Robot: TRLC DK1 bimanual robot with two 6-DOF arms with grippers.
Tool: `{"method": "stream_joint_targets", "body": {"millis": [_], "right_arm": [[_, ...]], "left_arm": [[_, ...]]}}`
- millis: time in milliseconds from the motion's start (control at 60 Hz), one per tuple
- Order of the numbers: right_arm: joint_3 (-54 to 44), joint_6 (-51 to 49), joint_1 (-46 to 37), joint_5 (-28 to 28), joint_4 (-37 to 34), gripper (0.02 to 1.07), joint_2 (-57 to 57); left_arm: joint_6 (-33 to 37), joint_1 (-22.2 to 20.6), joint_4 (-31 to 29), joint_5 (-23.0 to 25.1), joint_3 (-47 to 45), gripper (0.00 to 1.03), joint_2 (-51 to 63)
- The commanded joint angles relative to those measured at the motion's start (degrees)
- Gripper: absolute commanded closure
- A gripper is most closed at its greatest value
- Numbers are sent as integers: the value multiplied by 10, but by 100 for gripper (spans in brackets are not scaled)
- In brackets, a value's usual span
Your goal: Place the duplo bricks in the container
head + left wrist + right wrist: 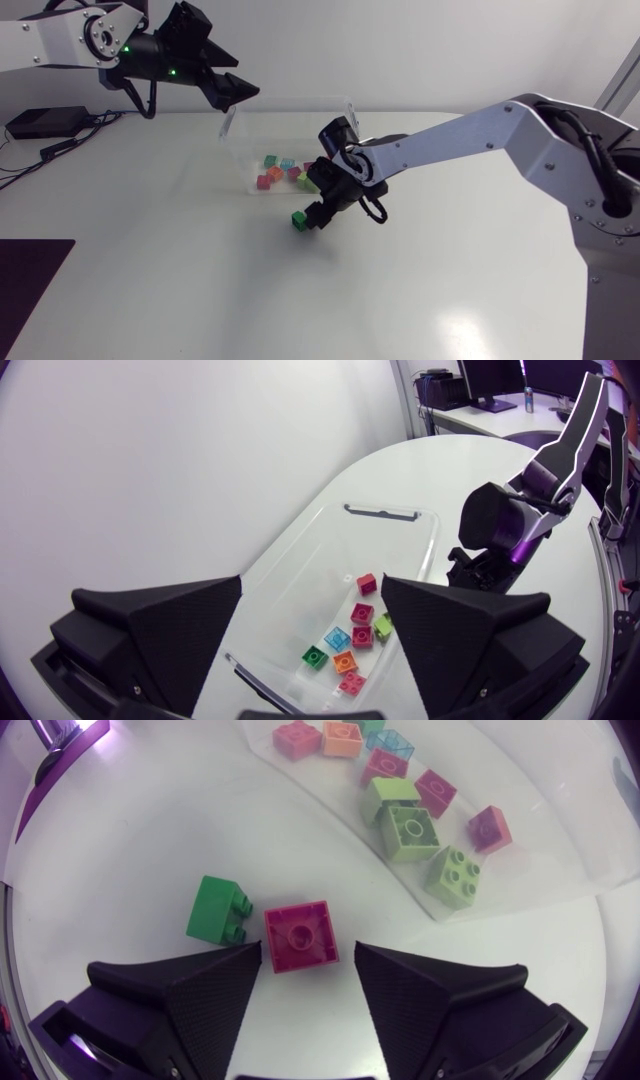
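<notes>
A clear container (236, 130) stands at the table's back middle with several coloured bricks (280, 170) in it. My left gripper (240, 92) hangs open and empty above its left end; in the left wrist view it (312, 585) looks down on the container (390, 512) and its bricks (352, 635). My right gripper (318, 212) is down at the table just in front of the container. A magenta brick (300, 935) lies between its open fingers (308, 960), with a small gap at one side. A green brick (218, 910) (298, 219) lies tipped beside it.
A black box with cables (45, 122) sits at the table's far left. A dark mat (30, 280) covers the front left corner. The container's wall (560, 870) runs just ahead of the right gripper. My right arm (510, 530) reaches beside the container.
</notes>
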Motion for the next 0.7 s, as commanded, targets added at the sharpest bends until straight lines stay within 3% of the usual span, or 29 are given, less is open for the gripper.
{"method": "stream_joint_targets", "body": {"millis": [0,67,400,683], "right_arm": [[15,-14,8,2,-13,64,22],[19,-17,9,2,-17,72,24],[9,-16,6,1,-32,73,7],[-80,-13,6,-2,-31,73,-92]], "left_arm": [[-11,5,10,7,-21,6,-32],[-12,8,10,8,-28,6,-45],[-9,9,26,10,-85,6,-91],[11,3,25,16,-143,6,-115]]}}
